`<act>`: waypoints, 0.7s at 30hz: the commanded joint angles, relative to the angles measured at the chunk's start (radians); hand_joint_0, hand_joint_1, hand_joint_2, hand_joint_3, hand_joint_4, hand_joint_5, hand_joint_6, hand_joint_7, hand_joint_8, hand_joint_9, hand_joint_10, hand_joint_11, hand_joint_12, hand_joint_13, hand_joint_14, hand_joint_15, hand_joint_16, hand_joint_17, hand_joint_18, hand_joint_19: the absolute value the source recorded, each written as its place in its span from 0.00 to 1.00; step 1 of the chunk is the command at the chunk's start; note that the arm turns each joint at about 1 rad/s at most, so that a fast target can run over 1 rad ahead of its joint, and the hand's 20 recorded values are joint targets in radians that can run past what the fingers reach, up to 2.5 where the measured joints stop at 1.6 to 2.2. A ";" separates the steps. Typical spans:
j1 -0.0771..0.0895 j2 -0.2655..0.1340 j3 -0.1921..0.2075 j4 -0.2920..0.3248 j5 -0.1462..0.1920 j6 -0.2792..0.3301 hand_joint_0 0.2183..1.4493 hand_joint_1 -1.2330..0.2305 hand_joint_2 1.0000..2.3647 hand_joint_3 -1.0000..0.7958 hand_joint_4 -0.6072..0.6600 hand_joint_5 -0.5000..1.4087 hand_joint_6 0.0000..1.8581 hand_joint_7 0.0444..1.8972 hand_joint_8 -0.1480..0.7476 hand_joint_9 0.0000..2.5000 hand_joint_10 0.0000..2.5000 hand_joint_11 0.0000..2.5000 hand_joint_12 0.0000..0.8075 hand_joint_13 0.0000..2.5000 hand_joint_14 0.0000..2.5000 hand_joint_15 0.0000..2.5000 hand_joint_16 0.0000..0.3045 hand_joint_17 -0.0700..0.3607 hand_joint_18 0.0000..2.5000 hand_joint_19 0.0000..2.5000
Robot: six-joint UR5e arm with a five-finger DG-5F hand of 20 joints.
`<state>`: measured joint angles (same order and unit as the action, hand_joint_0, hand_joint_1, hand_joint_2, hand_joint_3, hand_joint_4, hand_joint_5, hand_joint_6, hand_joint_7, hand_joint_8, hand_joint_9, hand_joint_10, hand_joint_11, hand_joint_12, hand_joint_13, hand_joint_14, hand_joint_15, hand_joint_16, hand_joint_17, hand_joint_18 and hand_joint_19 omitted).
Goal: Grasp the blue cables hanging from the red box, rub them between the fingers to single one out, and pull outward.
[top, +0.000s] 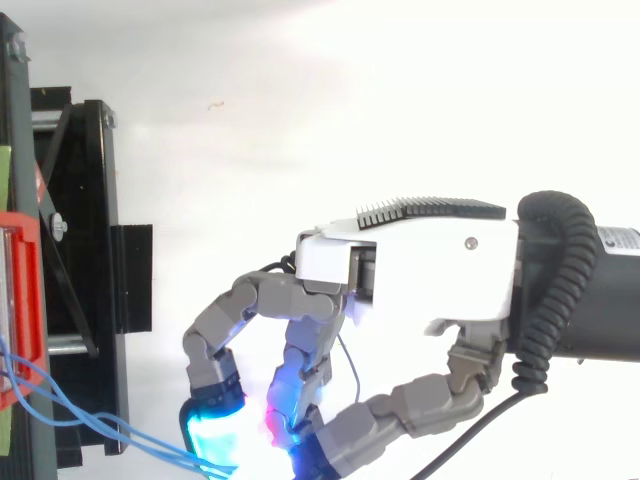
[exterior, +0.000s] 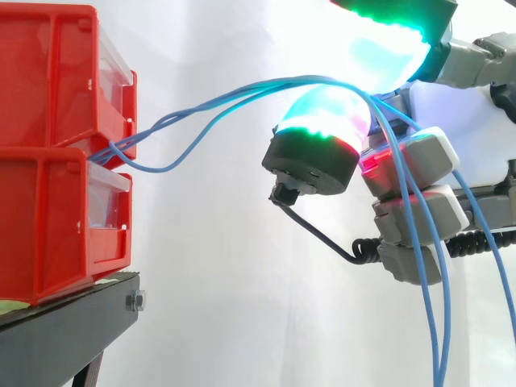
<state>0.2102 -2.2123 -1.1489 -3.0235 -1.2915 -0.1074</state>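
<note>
**Hand pinching the blue cables off the red bins**

From the side, the blue cables (exterior: 161, 170) are running out from between the two stacked red bins (exterior: 48, 81) on the black stand (exterior: 64, 330). They are arching right into the hand (exterior: 419, 157), passing between its curled, glowing fingertips (exterior: 322, 113), then dangling down across its fingers.

From above, the hand (top: 430, 270) is curling toward the stand (top: 80, 260), the cables (top: 60, 410) reaching its pads (top: 210, 435) from the bin (top: 22, 290).

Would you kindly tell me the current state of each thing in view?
hand, shut on the blue cables, fingers curled
blue cables, held in the hand, slack from the red bins, ends hanging down
red bins, stacked two high, upright on the black stand
</note>
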 commanded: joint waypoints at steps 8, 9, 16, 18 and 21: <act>0.000 0.000 0.000 0.000 0.000 0.000 0.51 0.19 0.01 0.37 0.45 0.20 0.52 0.60 0.56 0.49 0.01 0.34 0.47 0.49 0.01 0.31 0.16 0.41 0.42 0.29; 0.000 0.000 0.000 0.000 0.000 0.000 0.52 0.18 0.01 0.36 0.44 0.20 0.52 0.60 0.55 0.48 0.01 0.34 0.47 0.48 0.01 0.31 0.16 0.41 0.41 0.30; 0.000 0.000 0.000 0.000 0.000 0.000 0.55 0.17 0.00 0.29 0.40 0.20 0.52 0.60 0.51 0.48 0.01 0.37 0.44 0.46 0.01 0.31 0.15 0.40 0.39 0.29; 0.000 0.000 0.000 0.000 0.001 0.000 0.55 0.16 0.00 0.28 0.39 0.20 0.53 0.58 0.50 0.46 0.01 0.36 0.45 0.46 0.01 0.31 0.15 0.41 0.40 0.28; 0.001 -0.001 0.000 0.000 0.001 0.000 0.54 0.16 0.00 0.28 0.41 0.19 0.53 0.53 0.48 0.44 0.01 0.34 0.45 0.45 0.01 0.30 0.15 0.40 0.39 0.27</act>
<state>0.2104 -2.2127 -1.1489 -3.0235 -1.2910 -0.1074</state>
